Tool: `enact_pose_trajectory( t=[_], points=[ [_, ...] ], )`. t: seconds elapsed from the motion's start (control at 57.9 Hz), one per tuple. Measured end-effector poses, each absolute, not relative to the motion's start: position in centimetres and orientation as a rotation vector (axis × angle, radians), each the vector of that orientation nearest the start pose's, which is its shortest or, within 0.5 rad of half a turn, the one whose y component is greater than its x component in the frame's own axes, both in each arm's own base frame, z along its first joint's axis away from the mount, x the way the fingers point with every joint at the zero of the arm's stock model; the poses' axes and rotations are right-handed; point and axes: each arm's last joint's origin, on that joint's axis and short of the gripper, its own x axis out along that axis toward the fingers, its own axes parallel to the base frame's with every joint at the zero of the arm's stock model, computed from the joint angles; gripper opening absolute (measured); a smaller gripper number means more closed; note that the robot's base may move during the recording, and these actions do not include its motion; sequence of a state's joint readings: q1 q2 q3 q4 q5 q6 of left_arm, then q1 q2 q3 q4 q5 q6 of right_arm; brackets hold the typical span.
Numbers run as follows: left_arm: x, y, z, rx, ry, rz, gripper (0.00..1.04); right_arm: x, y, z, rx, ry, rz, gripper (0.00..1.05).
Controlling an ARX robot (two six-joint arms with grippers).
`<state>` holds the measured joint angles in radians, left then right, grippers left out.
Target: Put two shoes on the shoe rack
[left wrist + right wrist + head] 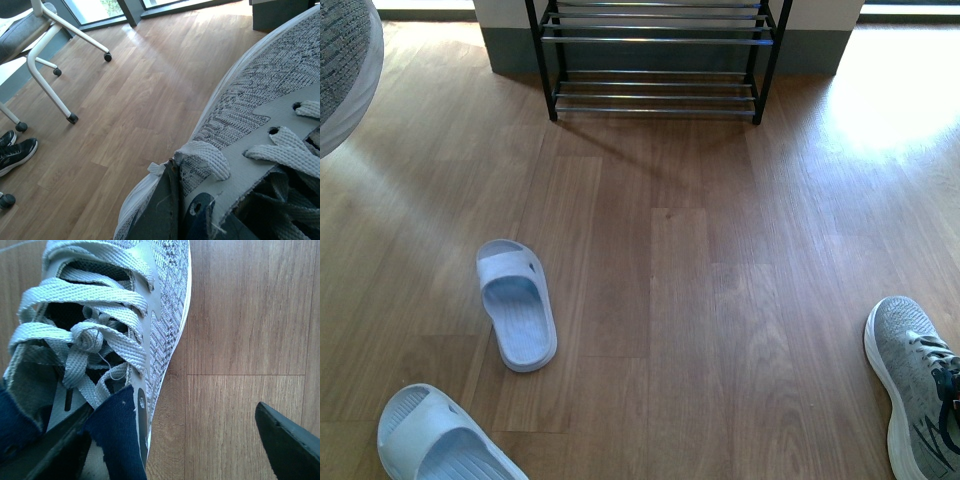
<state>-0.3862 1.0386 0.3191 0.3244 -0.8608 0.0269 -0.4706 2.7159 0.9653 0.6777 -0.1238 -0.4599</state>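
— so, where is the pair sitting right now?
— you're holding one up with the left gripper (172, 220). the raised sneaker (340, 70) is filling the upper left corner of the front view, off the floor. in the left wrist view a dark finger is pressing against its collar by the laces, so i'm judging that pincer as pinching the shoe. the floor sneaker (920, 385) is lying on the wood floor (680, 300) at the lower right edge of the front view, toe pointing up the frame. the shoe rack (658, 60) is standing at the top centre, well apart from both.
— and the other arm?
— the right gripper (175, 450) is hanging spread over the floor sneaker. one finger is sitting in the shoe's opening beside the navy lining, the other is hovering outside over bare boards, and the shoe's side wall is lying between them.
— what am i aiming for, then?
— you're setting up the second grasp, i'd say. be sinking the inner finger deep enough to catch the padded collar, not only the laces, before closing. a shallow bite is likely letting the thick sole swing. and be minding the pale slippers (515, 305) at the lower left when you're carrying toward the rack.
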Motion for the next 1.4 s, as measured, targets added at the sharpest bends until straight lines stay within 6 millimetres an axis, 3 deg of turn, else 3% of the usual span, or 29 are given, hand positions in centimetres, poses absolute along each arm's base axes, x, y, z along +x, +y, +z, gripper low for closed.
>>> enact_pose_trajectory(
  t=[0.19,0.259,0.535,0.673,0.811,0.932,1.174,1.277,1.398],
  points=[
    [18.4,-5.1,18.1,0.259,0.330,0.464,0.02,29.1,-13.6,-12.6,-0.091,1.078,-0.053,0.60],
    [18.4,-5.1,18.1,0.259,0.330,0.465,0.02,29.2,-13.3,-12.6,-0.082,1.080,-0.046,0.44],
    [18.4,-5.1,18.1,0.259,0.330,0.464,0.02,29.4,-12.5,-13.0,-0.057,1.083,-0.052,0.01],
    [18.4,-5.1,18.1,0.259,0.330,0.465,0.02,29.1,-11.9,-12.8,-0.032,1.079,-0.054,0.01],
    [18.4,-5.1,18.1,0.259,0.330,0.464,0.02,28.6,-11.0,-10.9,0.009,1.048,-0.008,0.01],
    [18.4,-5.1,18.1,0.259,0.330,0.464,0.02,28.4,-10.1,-7.3,0.029,0.979,0.046,0.01],
    [18.4,-5.1,18.1,0.259,0.330,0.464,0.02,28.2,-9.1,3.7,0.021,0.726,0.126,0.01],
    [18.4,-5.1,18.1,0.259,0.330,0.465,0.02,26.9,-8.3,8.7,0.019,0.616,0.153,0.01],
    [18.4,-5.1,18.1,0.259,0.330,0.464,0.02,24.1,-6.9,14.6,0.016,0.478,0.188,0.01]
  ],
)
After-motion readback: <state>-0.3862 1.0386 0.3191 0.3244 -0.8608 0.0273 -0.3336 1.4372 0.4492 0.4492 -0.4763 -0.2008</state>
